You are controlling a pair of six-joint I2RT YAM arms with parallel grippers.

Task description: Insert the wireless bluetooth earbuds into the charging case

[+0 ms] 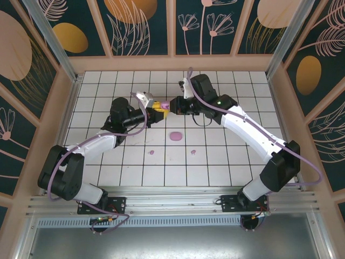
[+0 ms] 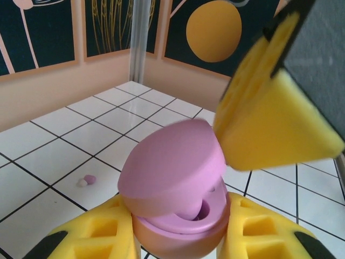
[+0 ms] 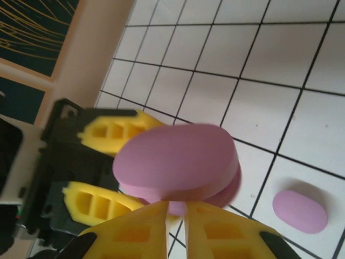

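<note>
My left gripper [image 1: 158,109] [image 2: 178,229] is shut on the base of a lilac charging case [image 1: 163,112] [image 2: 172,162], held above the floor with its lid half raised. An empty well shows under the lid. My right gripper [image 1: 170,107] [image 3: 180,213] is at the lid's edge, fingers almost together with a thin slit, nothing clearly held. Its yellow finger [image 2: 269,124] hangs over the lid's right side. In the right wrist view the case lid [image 3: 178,159] is just beyond my fingertips. Two earbuds [image 1: 151,151] [image 1: 192,152] lie on the tiles; one earbud [image 2: 87,179] shows on the floor.
A second lilac case [image 1: 176,136] [image 3: 299,210] lies shut on the white tiled floor [image 1: 242,156] just in front of both grippers. Wooden walls with patterned panels [image 1: 161,59] enclose the floor at the back and sides.
</note>
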